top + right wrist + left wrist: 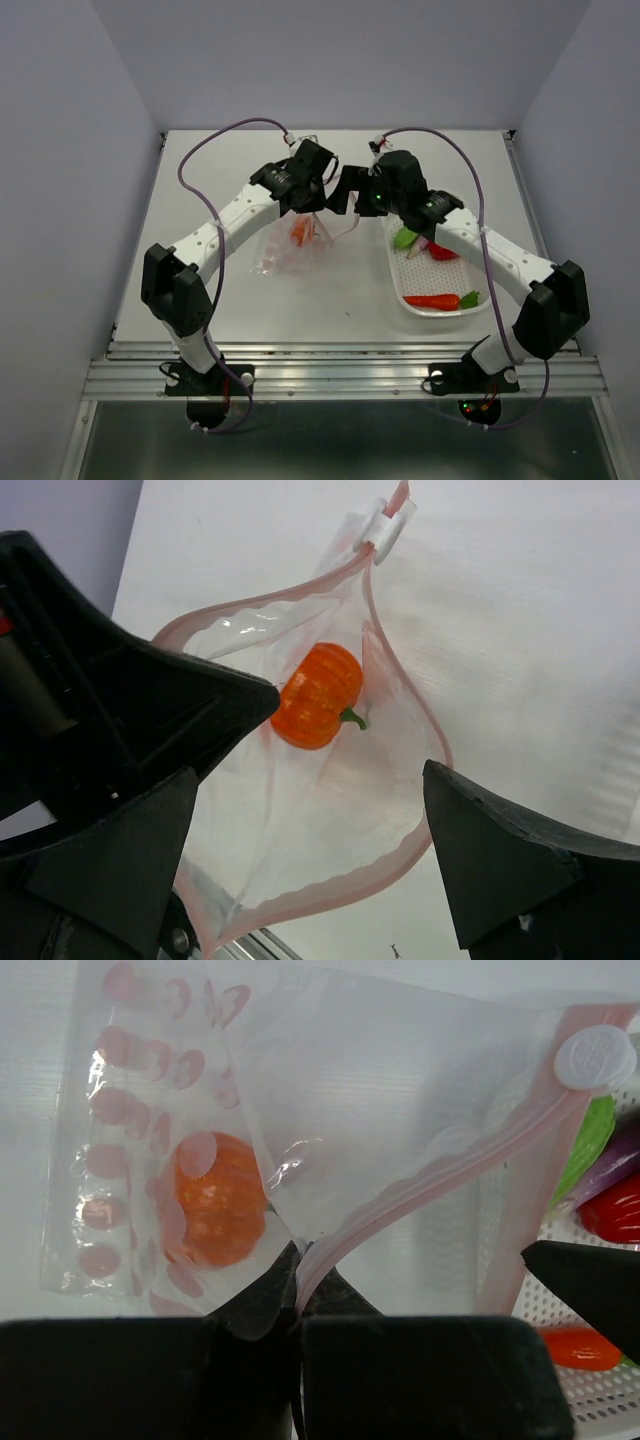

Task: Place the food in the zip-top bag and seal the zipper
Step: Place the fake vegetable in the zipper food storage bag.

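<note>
- white counter boxed in by pale lilac walls, seen from above.
- left arm comes in from 7 o'clock toward the middle. the left jaws are pressed together on the zipper, pinching the pink strip at the bag's mouth edge.
- zip-top bag sits just left of centre, lifted at the mouth. in the right wrist view the mouth gapes in a wide teardrop.
- orange pumpkin lies inside the bag, against the wall printed with pink dots.
- white slider sits on the zipper's far end, at 1 o'clock in the left wrist view.
- right arm comes in from 5 o'clock. the right jaws stand wide apart over the open mouth, gripping nothing, just beside the left jaws.
- white perforated basket lies at 3 o'clock on the counter. green pod, purple eggplant and red pepper crowd its far end, and the carrot lies across its near end.
</note>
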You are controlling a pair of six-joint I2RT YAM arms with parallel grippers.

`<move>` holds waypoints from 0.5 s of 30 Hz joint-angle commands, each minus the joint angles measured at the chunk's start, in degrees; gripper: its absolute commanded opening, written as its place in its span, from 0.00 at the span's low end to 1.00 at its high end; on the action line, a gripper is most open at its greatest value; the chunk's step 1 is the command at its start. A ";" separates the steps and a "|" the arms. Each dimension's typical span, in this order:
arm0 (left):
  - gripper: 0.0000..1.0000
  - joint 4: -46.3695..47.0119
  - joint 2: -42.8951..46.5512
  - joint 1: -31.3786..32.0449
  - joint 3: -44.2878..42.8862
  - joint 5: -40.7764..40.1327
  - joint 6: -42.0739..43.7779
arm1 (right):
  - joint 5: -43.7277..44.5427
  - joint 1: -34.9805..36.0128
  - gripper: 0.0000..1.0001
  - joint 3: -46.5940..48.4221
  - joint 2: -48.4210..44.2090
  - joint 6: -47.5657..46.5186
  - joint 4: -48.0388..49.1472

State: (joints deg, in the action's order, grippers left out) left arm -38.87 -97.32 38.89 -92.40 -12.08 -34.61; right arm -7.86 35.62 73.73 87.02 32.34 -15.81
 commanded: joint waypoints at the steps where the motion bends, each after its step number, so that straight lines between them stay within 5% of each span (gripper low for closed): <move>1: 0.00 0.11 3.54 0.04 -2.87 -0.93 0.33 | 4.25 0.07 1.00 2.82 -5.81 -2.80 -0.71; 9: 0.00 0.03 3.98 0.04 -2.96 -1.02 0.77 | 18.72 -1.07 1.00 1.42 -8.97 0.00 -8.35; 15: 0.00 0.73 4.07 -0.05 -1.99 -0.49 1.12 | 19.55 -11.24 1.00 -5.68 -13.28 5.80 -12.05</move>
State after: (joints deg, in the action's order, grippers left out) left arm -38.83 -96.55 38.89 -92.75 -12.08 -34.50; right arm 7.44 30.37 71.72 77.01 33.95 -24.36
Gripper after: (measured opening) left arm 0.097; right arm 0.998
